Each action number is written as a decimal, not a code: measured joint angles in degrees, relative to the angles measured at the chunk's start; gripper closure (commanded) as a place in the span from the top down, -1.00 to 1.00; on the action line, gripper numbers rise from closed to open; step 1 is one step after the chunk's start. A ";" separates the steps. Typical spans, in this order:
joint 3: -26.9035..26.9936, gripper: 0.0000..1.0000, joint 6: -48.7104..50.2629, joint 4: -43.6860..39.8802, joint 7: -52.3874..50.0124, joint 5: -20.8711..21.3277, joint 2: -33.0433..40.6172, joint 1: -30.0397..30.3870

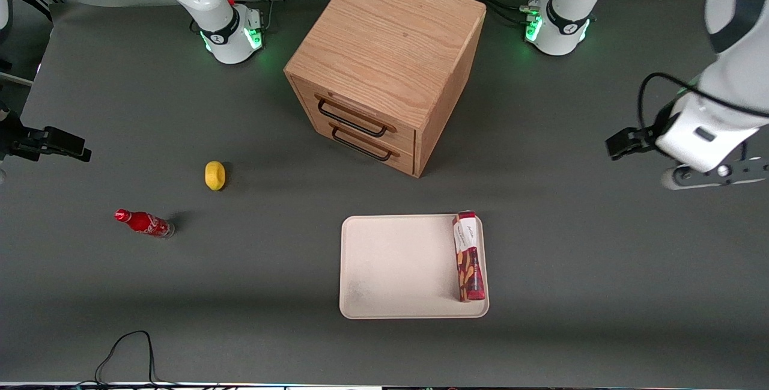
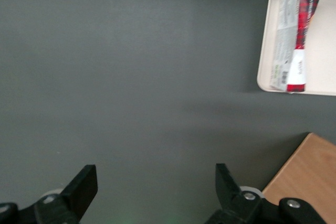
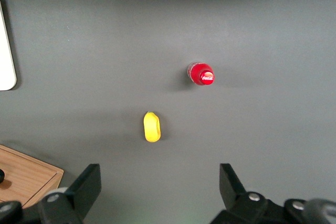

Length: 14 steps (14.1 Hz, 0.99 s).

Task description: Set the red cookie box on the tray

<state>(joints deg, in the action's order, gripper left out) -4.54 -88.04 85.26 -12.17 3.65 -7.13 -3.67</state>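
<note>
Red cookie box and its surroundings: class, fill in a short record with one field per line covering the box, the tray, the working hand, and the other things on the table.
red cookie box: lies flat in the tray, along the edge toward the working arm's end
tray: cream, on the table, nearer the front camera than the cabinet
hand: open, holding nothing, above bare table, apart from the tray
wooden cabinet: two drawers, both shut
lemon: toward the parked arm's end
red soda bottle: upright, near the lemon
</note>
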 measured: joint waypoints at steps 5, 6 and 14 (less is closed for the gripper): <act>0.98 1.00 -5.39 9.46 6.58 -0.34 6.18 4.29; 1.52 1.00 -5.58 10.05 7.51 -0.61 6.63 4.30; 4.42 1.00 -5.86 8.79 9.00 -4.57 6.83 4.27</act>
<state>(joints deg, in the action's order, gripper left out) -0.12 -93.90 94.04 -3.17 -0.91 -0.30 0.61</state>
